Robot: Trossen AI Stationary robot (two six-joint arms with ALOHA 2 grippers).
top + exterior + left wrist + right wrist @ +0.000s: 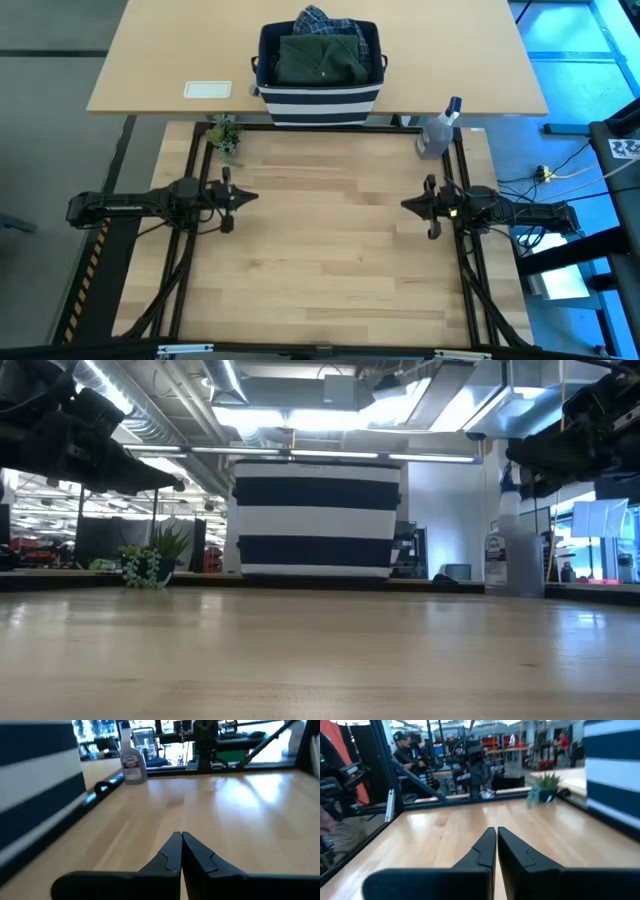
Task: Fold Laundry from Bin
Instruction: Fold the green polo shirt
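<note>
From above, the bin (318, 75) sat at the far edge of the desk (330, 260), full to the top with the laundry (322, 57): a dark green piece lay folded on top and a bit of blue plaid shirt (318, 19) poked out behind it. The left gripper (243, 197) and the right gripper (408, 205) both hung over the desk, well apart from the bin, each with its jaws pressed together and holding nothing. A reach into the bin could drag out more than one piece at once, since they were stacked tight. From the low view, the striped bin stood tall, so an arm coming in too low might bump its wall and push it back. In the left wrist view, a spray bottle (132, 758) stood near the bin and could get knocked over. In the right wrist view, a small plant (543, 787) stood by the bin too, and people were behind the desk
</note>
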